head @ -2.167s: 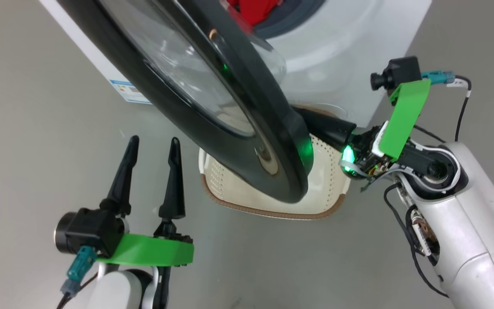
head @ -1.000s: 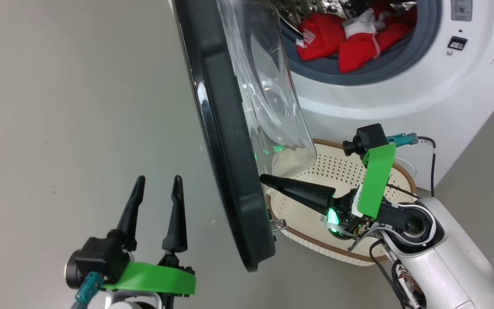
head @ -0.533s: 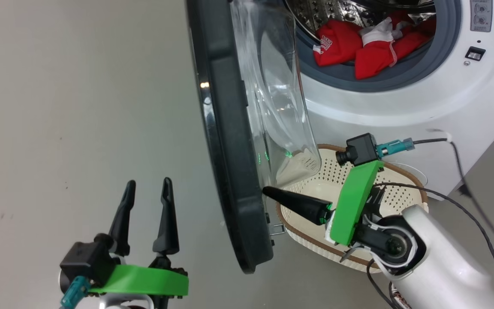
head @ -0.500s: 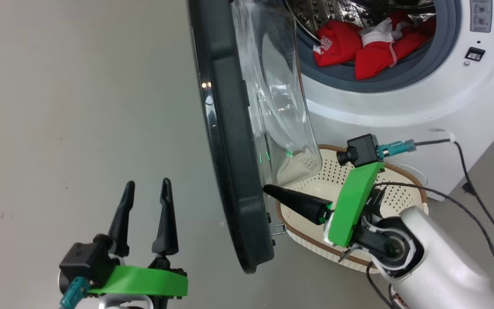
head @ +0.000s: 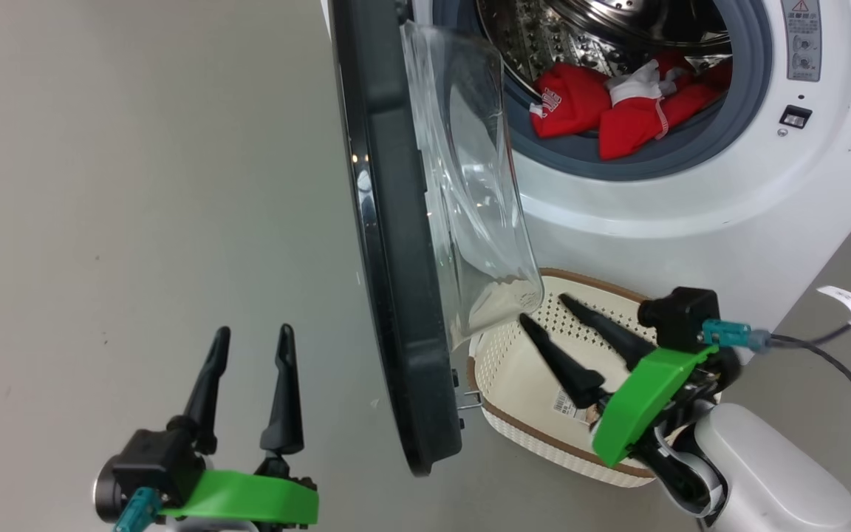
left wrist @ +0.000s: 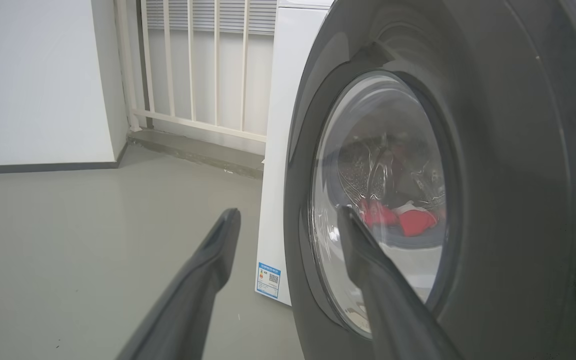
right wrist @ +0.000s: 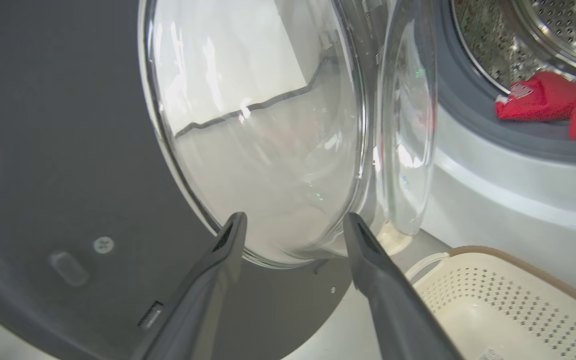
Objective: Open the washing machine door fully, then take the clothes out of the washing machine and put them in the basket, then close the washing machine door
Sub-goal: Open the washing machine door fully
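Door (head: pixel 388 281) perhaps just above basket (head: pixel 544 440)

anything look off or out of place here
Nothing looks spilled or broken. The door stands open, the clothes lie inside the washer, and the basket sits upright on the floor below the opening. The one oddity is that one end of the basket appears tucked under the door's glass bowl, close to it.
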